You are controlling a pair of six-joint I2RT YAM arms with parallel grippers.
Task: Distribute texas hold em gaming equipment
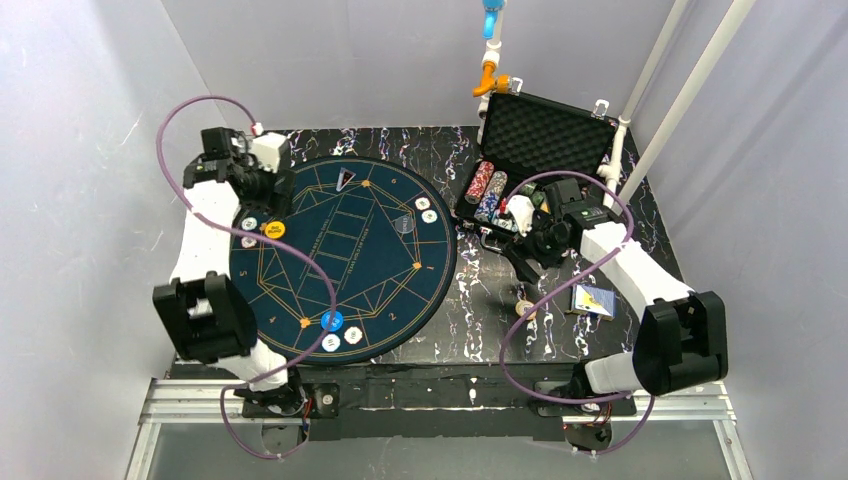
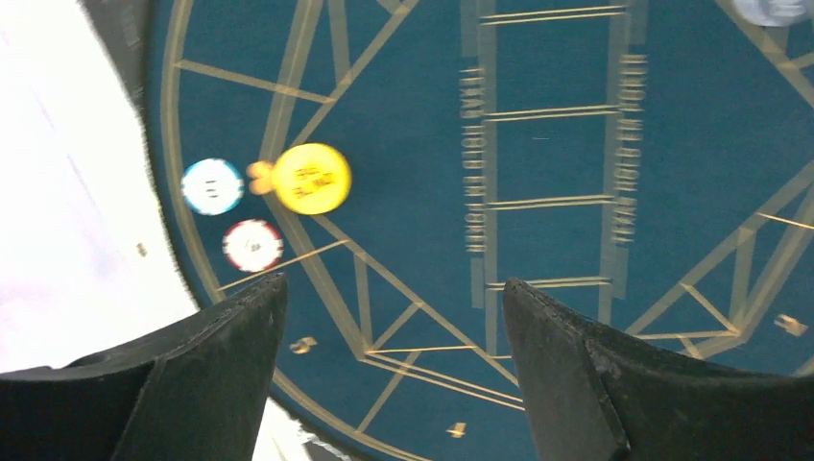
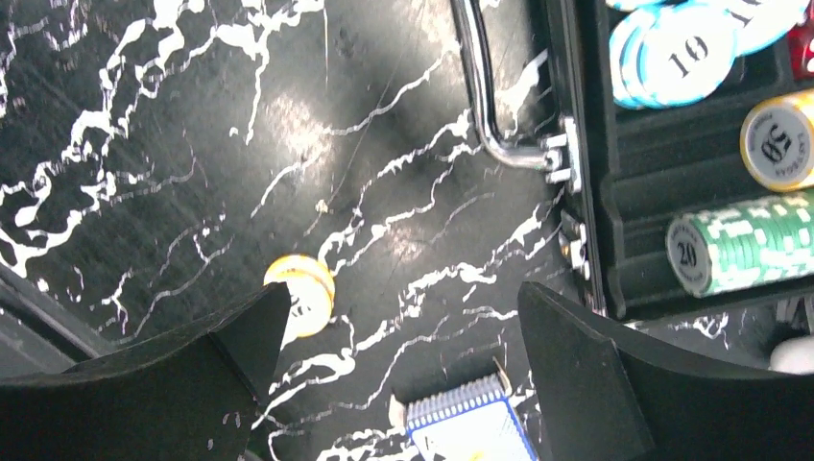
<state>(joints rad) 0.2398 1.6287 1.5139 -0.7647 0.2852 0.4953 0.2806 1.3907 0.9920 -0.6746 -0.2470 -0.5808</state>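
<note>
A round yellow plastic button disc [image 2: 310, 178] lies on the round dark-blue gold-lined mat [image 2: 576, 288], just beside a blue-and-white poker chip [image 2: 212, 185]. The left end effector [image 2: 394, 288] hangs open and empty near them. The right end effector [image 3: 403, 293] is open over the black marbled surface [image 3: 192, 144].

We see a dark-blue mat [image 1: 345, 250] with gold lines, a yellow disc [image 2: 310, 178], a blue-and-white chip [image 2: 212, 185] and a red-and-white chip [image 2: 252, 245]. Our worktop [image 3: 144, 115] is black with white marble veins. In the black case [image 3: 653, 192] we see pale-blue chips [image 3: 672, 58] and green-and-white chips [image 3: 749, 252].
</note>
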